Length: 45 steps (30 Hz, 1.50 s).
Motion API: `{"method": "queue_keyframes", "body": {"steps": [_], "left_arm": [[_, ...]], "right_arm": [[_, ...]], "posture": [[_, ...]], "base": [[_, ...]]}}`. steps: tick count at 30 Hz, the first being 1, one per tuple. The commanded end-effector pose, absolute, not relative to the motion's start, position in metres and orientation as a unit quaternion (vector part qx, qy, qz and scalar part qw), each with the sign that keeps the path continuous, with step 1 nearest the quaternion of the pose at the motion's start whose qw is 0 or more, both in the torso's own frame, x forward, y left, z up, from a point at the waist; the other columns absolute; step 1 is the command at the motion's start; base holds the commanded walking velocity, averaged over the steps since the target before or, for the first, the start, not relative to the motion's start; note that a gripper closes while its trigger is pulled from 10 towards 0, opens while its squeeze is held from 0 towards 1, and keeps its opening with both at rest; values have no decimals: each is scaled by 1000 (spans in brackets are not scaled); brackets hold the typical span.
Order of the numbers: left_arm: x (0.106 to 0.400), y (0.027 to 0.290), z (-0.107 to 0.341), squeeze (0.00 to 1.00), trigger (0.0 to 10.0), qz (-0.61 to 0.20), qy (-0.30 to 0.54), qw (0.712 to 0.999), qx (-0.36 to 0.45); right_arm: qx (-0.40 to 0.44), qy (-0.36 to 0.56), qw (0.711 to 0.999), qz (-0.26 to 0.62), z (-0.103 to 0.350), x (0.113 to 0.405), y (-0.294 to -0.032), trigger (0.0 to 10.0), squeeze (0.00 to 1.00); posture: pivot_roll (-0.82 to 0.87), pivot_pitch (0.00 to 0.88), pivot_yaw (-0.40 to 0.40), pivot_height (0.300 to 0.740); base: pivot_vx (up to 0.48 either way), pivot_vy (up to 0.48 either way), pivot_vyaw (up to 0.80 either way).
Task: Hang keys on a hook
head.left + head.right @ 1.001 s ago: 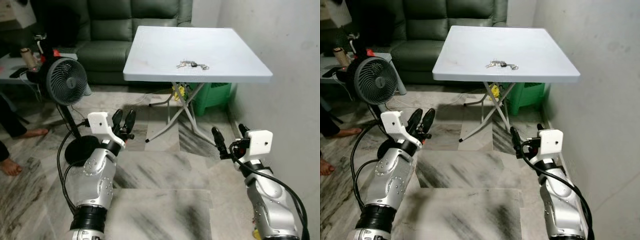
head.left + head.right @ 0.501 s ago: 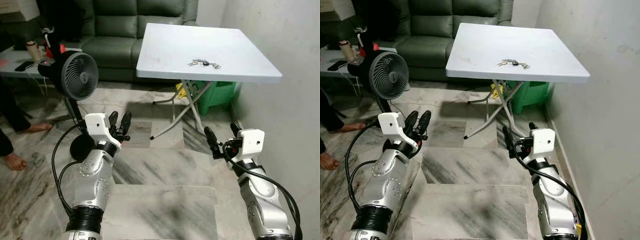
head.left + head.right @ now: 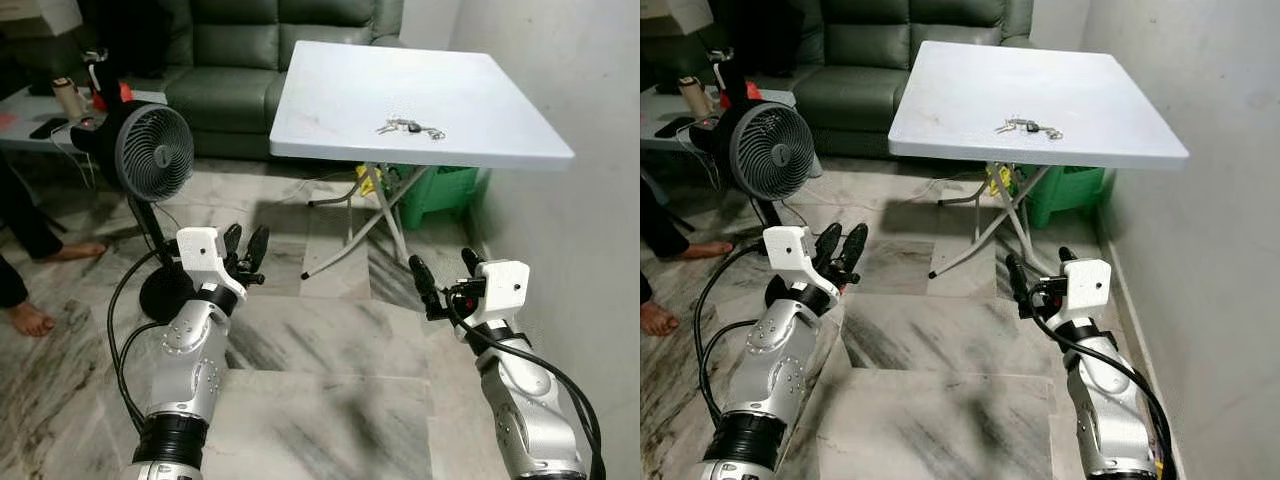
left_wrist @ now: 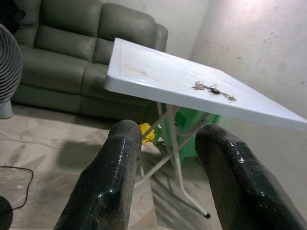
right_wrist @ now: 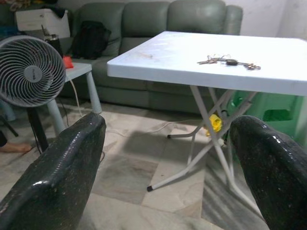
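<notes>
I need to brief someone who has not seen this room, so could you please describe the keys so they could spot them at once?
Find the white folding table standing against the right-hand wall, in front of the dark green sofa. The keys lie flat on its top, toward the front and midway across. They are a small metallic bunch strung out in a line, the one object on that pale surface.

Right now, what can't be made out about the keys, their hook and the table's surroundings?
- Bunch of metal keys on the white folding table: too small in the eye views to count.
- Hook: I can't find one on the grey wall.
- Green plastic bin: the tabletop hides its upper part.
</notes>
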<state>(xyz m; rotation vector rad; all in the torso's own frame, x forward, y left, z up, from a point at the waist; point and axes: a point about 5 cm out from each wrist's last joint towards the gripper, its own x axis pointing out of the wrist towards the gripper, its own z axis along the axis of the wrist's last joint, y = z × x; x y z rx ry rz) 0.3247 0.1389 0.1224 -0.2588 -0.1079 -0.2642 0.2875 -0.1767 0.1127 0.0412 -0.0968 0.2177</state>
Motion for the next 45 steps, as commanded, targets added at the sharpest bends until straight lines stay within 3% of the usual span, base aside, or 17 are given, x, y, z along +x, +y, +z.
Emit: {"method": "queue_keyframes", "body": {"steps": [1, 27, 34, 45], "left_arm": [[325, 139, 121, 0, 10000, -135, -47, 982, -122], [325, 135, 123, 0, 10000, -140, -49, 982, -119], [326, 135, 123, 0, 10000, -140, -49, 982, -118], [328, 135, 125, 0, 10000, -137, -50, 982, -118]], "right_arm": [[21, -54, 992, 112, 116, 288, -177, 10000, 0], [14, -53, 992, 116, 116, 288, -176, 10000, 0], [-10, -52, 991, 121, 116, 289, -174, 10000, 0], [0, -54, 991, 123, 117, 290, -174, 10000, 0]], "posture": [[-38, 0, -13, 740], [-36, 0, -12, 740], [-35, 0, -11, 740], [-31, 0, -15, 740]], "base": [[394, 0, 0], [408, 0, 0], [414, 0, 800], [412, 0, 0]]}}
